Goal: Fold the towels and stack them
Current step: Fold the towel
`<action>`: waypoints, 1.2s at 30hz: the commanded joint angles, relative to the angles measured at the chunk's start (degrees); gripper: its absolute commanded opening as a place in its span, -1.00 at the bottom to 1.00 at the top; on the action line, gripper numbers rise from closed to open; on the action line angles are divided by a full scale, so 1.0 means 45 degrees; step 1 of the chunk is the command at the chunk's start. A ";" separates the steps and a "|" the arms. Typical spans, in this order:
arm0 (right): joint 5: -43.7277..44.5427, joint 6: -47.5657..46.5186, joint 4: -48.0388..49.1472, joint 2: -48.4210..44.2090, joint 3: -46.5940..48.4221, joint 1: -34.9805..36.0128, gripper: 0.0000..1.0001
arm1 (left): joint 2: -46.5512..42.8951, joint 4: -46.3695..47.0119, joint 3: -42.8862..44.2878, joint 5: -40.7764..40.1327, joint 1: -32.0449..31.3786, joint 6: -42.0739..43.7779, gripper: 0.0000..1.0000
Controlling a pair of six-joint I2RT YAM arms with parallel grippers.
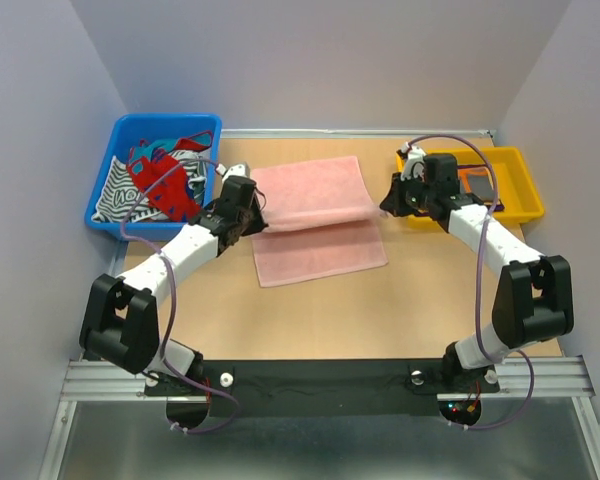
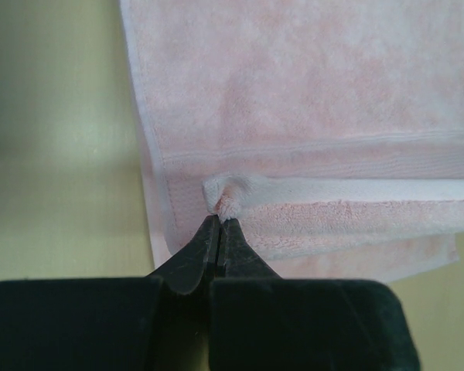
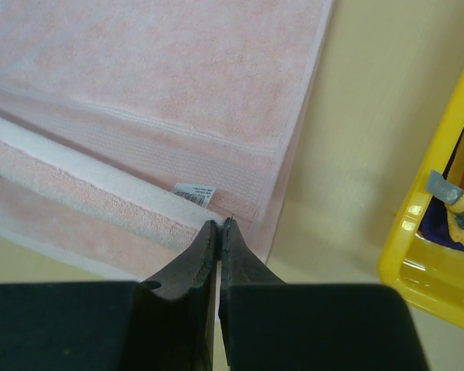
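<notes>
Hanging between both claws, the pale pink towel (image 1: 315,215) has one edge raised and doubled over the half lying flat on the surface (image 1: 330,320); the left claw (image 2: 218,226) is clenched on a bunched corner, the right claw (image 3: 219,228) on the opposite corner, just below the label (image 3: 193,192). A blue bin (image 1: 105,180) sits outside the left claw, a yellow bin (image 1: 533,195) outside the right

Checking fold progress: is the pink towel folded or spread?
Partly folded: the towel, one edge pinched by left gripper and right gripper, overlaps its lower layer; near strip uncovered.

Plain pale pink towel (image 1: 315,200), tan table (image 1: 380,310), one blue bin (image 1: 170,119), one yellow bin (image 1: 528,185)
</notes>
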 commanded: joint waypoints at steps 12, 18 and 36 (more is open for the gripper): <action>0.0836 0.0764 -0.0326 0.1631 -0.1447 -0.0421 -0.99 | -0.0108 0.0866 -0.4132 -0.0456 0.0212 -0.1121 -1.00; 0.0640 0.0862 -0.0326 0.2277 -0.1603 -0.0440 -0.99 | 0.0613 0.1259 -0.4524 -0.0182 0.0212 -0.1277 -1.00; 0.1010 0.1292 -0.0306 0.2728 -0.1467 -0.0421 -0.99 | 0.3293 0.0458 -0.0657 -0.0631 0.0895 0.0343 -1.00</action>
